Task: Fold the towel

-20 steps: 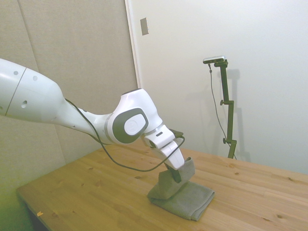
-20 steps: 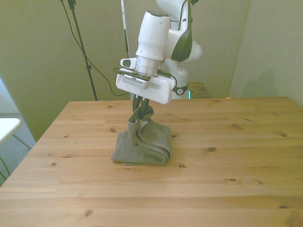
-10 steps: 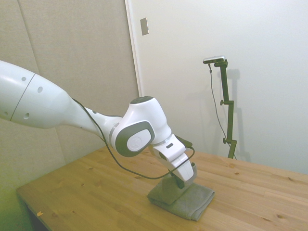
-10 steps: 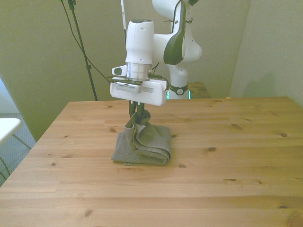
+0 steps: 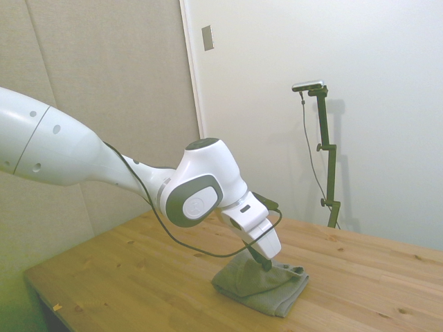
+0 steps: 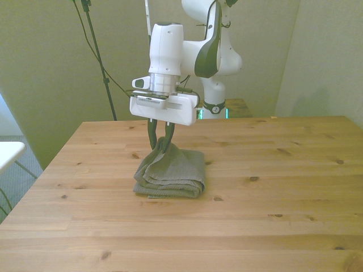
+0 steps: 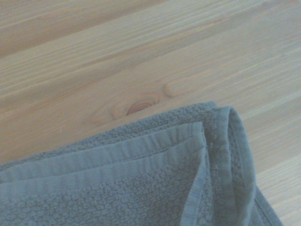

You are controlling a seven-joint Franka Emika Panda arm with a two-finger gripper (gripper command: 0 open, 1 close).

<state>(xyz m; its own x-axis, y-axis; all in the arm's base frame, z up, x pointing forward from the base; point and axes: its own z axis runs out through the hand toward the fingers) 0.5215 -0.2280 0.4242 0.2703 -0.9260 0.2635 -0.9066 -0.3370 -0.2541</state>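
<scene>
Dark fingers (image 6: 160,135) stand apart, tips right at the far edge of the towel (image 6: 171,173); whether they touch it is hard to see. White arm (image 5: 104,166) leans down from the side view's left. Grey towel lies folded on the wooden surface (image 6: 272,187), dropped flat since a moment ago.

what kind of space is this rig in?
Likely an indoor lab or test room: a bare wooden table with only a grey towel under the end effector, plain walls and padded panels behind.
</scene>
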